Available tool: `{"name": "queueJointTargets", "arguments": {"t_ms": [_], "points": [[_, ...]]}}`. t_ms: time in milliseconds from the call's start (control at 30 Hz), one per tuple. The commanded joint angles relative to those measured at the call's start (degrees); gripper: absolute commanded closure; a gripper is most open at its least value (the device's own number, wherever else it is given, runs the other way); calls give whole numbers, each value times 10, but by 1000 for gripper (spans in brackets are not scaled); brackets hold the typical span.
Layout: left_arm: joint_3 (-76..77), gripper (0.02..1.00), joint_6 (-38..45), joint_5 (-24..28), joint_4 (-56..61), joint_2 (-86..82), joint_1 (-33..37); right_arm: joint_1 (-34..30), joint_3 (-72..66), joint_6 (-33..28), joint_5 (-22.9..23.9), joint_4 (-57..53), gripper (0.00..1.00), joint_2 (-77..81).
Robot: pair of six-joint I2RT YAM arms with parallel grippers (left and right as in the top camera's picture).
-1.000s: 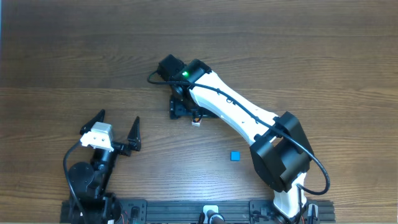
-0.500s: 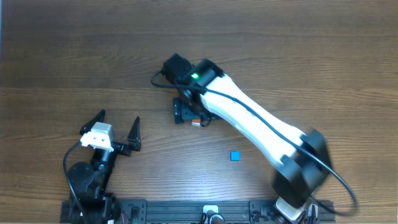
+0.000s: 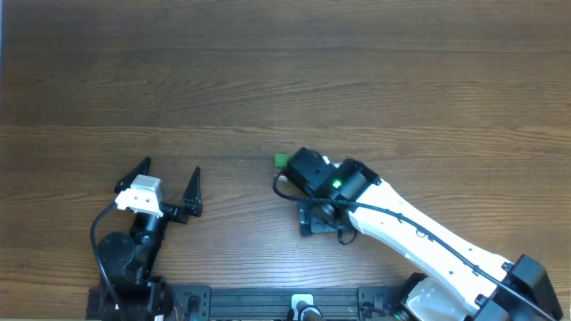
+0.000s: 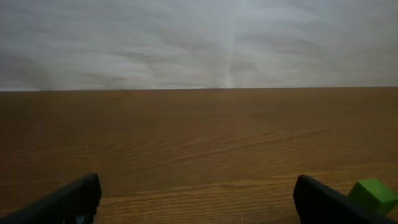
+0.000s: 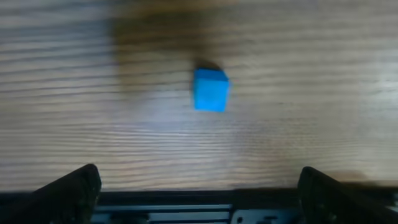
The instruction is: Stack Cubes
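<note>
Right wrist view: blue cube point(image 5: 211, 90), seemingly untouched.

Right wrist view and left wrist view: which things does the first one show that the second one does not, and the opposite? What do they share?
Right wrist view: the blue cube lying on the table, ahead of the open right gripper. Left wrist view: the green cube, just beside one finger of the open left gripper, and a pale wall beyond the table's far edge. Shared: the brown wooden table, and each gripper's own dark fingers wide apart with nothing between them.
</note>
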Motion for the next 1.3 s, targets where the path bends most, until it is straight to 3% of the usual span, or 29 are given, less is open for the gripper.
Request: {"name": "queueJointTargets", "arguments": {"t_ms": [33,267,733,967,1100,1300], "points": [[-3,18,7,5,0,-4,3,-31,-68,3,-4,66,9,-14],[-3,18,7,5,0,-4,3,-57,-141,-38,-31,181,9,-14],[-3,18,7,5,0,-4,3,-75,-169,-48,-24,252,27,47],[-3,18,7,5,0,-4,3,-75,-169,-48,-25,264,180,59],[-3,18,7,5,0,-4,3,-75,-169,-48,-25,264,338,59],[-3,18,7,5,0,-4,3,-75,-169,-48,-25,264,478,59]]}}
